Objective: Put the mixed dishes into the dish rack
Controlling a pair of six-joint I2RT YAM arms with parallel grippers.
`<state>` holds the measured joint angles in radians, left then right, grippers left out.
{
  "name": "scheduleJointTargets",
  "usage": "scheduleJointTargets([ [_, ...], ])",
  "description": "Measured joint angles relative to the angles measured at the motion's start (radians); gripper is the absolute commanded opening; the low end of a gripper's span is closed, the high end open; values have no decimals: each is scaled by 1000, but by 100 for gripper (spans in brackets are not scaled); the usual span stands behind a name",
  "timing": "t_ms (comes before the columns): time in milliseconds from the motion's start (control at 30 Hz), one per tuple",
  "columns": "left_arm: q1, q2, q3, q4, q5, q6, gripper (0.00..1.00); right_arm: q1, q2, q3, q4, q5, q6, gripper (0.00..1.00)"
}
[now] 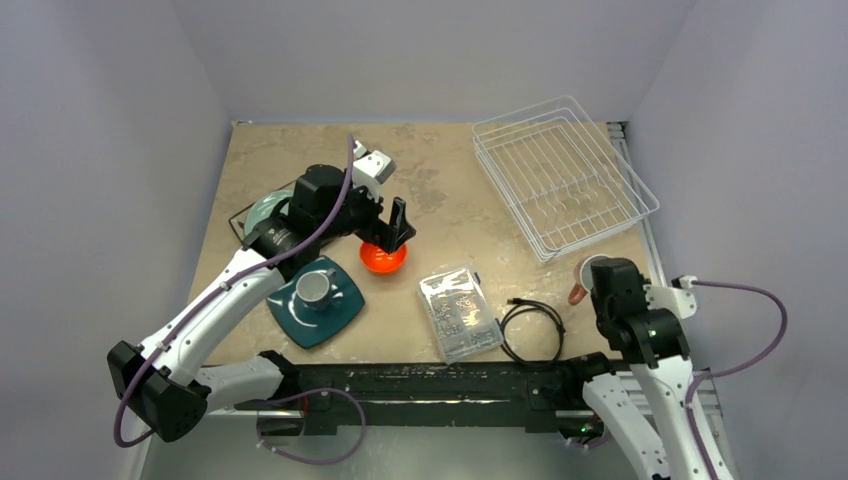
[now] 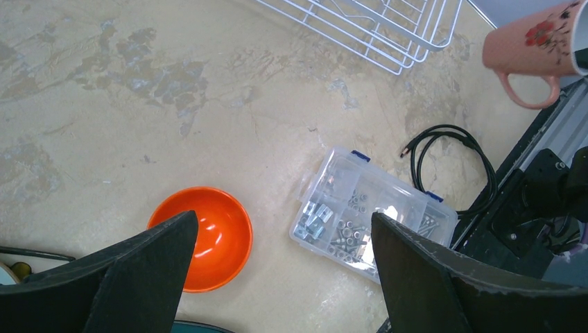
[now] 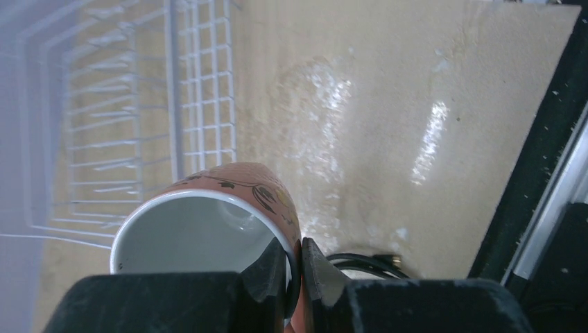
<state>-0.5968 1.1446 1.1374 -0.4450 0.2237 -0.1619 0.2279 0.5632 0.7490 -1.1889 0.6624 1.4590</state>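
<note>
Mottled beige worktop (image 1: 450, 190) fills the overhead view between pale grey walls (image 1: 100, 150). At lower right we see the right claw (image 3: 295, 260) pinched tight on the rim of the pink cup (image 3: 201, 236), one jaw inside the wall and one outside. The cup is tipped with its mouth toward us in the right wrist view, just beside the near corner of the dish rack (image 1: 560, 170) and outside it. Left of centre, the left claw (image 1: 385, 232) stands wide apart with nothing in it, pointing more sideways than down near the orange bowl (image 1: 383, 260). We find the small grey mug (image 1: 318, 287) upright on the dark teal square plate (image 1: 335, 318), and the clear plastic box (image 1: 460, 312) holding small metal parts, with the coiled black cable (image 1: 530, 330) just right of it. The left arm (image 1: 230, 290) stretches from the lower left corner up toward the middle; the right arm (image 1: 650, 340) is folded close at lower right.
</note>
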Motion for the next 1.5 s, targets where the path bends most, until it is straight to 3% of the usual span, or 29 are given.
scheduleJointTargets([
  [167,0,0,0,-5,0,-1,94,0,-90,112,31,79,-76,0],
  [333,0,0,0,-6,0,-2,94,-2,-138,168,205,77,-339,0],
  [433,-2,0,0,-6,0,-2,94,-3,-154,172,375,-51,-556,0],
  [600,-4,0,2,-7,5,-2,94,-5,-122,172,636,-406,-786,0],
  [767,-7,-2,6,-8,14,-8,93,-4,36,184,816,-727,-833,0],
  [900,-7,-24,2,10,42,-27,92,23,200,188,852,-806,-798,0],
  [967,-7,-47,-4,33,55,-38,91,88,269,187,849,-761,-776,0],
  [1233,-8,-80,-20,111,65,-92,80,589,470,266,743,-302,-623,0],
  [1500,-8,-19,-21,95,32,-111,65,906,894,615,345,188,-240,0],
])
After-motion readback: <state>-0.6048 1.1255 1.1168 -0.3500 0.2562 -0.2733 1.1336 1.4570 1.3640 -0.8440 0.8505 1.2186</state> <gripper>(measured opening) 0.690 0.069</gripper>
